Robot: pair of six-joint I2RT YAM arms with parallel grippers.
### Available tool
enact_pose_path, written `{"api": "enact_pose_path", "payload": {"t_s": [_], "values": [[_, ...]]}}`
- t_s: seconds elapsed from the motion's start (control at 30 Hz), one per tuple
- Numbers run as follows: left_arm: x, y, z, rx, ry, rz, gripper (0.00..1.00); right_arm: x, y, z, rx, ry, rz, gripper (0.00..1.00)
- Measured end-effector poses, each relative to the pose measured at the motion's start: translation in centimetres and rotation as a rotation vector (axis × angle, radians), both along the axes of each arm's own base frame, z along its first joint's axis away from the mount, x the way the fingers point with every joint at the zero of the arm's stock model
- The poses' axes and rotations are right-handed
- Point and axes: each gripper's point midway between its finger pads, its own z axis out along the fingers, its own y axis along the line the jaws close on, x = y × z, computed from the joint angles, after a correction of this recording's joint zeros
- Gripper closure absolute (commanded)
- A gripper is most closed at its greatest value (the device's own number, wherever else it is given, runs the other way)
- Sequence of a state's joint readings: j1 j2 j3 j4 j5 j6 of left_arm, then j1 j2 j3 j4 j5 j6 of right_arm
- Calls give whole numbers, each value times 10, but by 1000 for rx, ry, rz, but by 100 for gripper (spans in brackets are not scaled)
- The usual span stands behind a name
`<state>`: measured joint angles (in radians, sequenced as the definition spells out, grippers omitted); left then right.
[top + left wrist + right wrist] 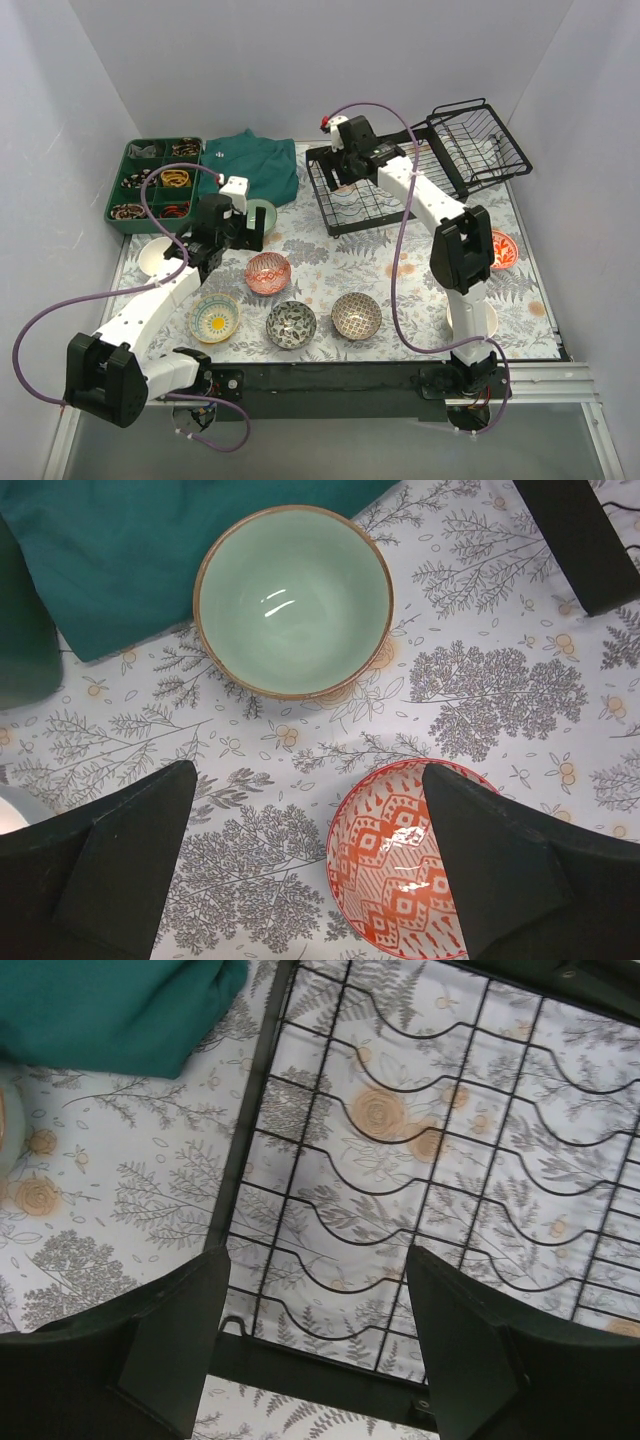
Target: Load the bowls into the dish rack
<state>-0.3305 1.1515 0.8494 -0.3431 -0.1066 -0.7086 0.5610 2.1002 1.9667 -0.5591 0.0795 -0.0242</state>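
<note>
The black wire dish rack (375, 195) lies at the back centre with its basket section (478, 140) to the right; no bowl shows in it. My right gripper (335, 168) is open and empty above the rack's left end (400, 1160). My left gripper (250, 230) is open and empty, hovering between the pale green bowl (263, 211) (292, 600) and the red-patterned bowl (268, 272) (395, 880). The yellow-sun (215, 317), black-white (291, 324) and brown-patterned (356, 315) bowls sit in a front row. A cream bowl (158, 256) is at the left, a red-orange bowl (504, 248) at the right.
A green compartment tray (160, 180) stands at the back left beside a teal cloth (255, 165). Another pale bowl (472, 320) is partly hidden behind the right arm's base. White walls close in on three sides.
</note>
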Motion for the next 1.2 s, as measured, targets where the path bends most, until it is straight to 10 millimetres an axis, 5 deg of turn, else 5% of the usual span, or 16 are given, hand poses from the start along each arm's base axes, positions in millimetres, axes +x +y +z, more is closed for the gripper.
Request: {"api": "enact_pose_path", "payload": {"t_s": [0.37, 0.67, 0.93, 1.2], "values": [[-9, -11, -9, 117, -17, -61, 2, -16, 63, -40, 17, 66, 78, 27], [-11, -10, -10, 132, -13, -59, 2, -14, 62, -76, -4, 128, 54, 46], [-12, -8, -14, 145, -12, -62, 2, -14, 61, -83, -12, 138, 54, 63], [-18, -3, -9, 148, -37, -64, 2, -33, 55, -113, -61, 199, 71, 76]]}}
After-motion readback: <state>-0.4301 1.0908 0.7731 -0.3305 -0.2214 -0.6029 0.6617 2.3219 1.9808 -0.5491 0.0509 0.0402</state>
